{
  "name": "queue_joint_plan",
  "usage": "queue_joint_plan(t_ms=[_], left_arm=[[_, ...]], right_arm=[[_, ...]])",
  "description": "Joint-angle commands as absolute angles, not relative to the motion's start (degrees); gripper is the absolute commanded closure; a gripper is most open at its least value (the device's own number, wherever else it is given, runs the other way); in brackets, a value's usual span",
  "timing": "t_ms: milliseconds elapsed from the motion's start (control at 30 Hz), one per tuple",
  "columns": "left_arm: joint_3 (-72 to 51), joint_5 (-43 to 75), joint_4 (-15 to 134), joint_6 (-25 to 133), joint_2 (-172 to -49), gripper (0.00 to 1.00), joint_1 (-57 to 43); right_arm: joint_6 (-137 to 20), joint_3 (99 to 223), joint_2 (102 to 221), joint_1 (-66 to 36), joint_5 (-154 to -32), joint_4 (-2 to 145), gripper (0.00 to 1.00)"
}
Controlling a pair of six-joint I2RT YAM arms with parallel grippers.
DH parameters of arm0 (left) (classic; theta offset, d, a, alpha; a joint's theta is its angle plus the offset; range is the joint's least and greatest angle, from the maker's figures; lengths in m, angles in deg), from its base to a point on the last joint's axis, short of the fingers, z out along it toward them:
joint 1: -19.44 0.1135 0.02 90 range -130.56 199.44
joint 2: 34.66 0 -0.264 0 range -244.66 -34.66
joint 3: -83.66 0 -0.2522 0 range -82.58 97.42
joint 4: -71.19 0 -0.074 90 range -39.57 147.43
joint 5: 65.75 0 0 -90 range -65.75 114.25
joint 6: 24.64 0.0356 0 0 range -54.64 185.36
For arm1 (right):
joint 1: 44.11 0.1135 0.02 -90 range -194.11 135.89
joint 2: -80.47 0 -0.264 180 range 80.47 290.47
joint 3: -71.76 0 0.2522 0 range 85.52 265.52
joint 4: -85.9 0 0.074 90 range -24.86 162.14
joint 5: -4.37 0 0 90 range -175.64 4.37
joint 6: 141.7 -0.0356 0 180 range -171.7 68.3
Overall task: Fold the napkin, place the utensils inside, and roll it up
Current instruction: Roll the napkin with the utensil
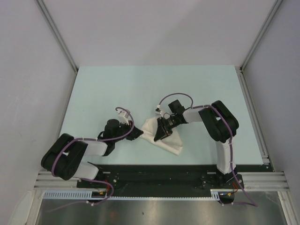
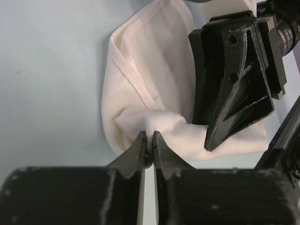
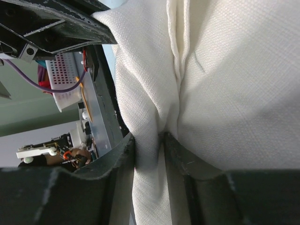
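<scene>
The white napkin (image 1: 169, 141) lies bunched and folded on the pale green table, near the middle front. My left gripper (image 1: 138, 133) is at its left edge, shut on a pinch of the cloth; in the left wrist view the left gripper (image 2: 150, 139) has its jaws closed on a fold of the napkin (image 2: 154, 84). My right gripper (image 1: 161, 135) is on top of the napkin, slightly open around a thick fold; in the right wrist view the right gripper (image 3: 149, 140) has the napkin (image 3: 225, 93) between its jaws. The knife is not in view.
The table (image 1: 140, 89) stretches behind the napkin. A black rail (image 1: 154, 171) runs along the near edge by the arm bases. Metal frame posts (image 1: 56, 35) and grey walls stand at left and right.
</scene>
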State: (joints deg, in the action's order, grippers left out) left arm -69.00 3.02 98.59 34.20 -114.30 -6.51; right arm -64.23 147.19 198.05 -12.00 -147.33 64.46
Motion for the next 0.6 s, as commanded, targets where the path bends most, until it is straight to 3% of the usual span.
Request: queue_joint_plan(t_ms=[0, 267, 567], left_arm=[[-65.8, 3.5, 98.2, 33.7, -116.6, 0.94, -6.9], [-61.5, 4.7, 91.5, 33.8, -119.6, 0.99, -7.0], [-59.4, 4.3, 88.3, 32.9, -121.4, 0.99, -7.0]], right_arm=[[-63.5, 148.7, 197.1, -13.2, -141.4, 61.4, 0.61], [-60.1, 151.3, 190.3, -13.4, -132.1, 53.3, 0.43], [-55.4, 148.5, 175.0, -9.5, -110.6, 54.6, 0.36]])
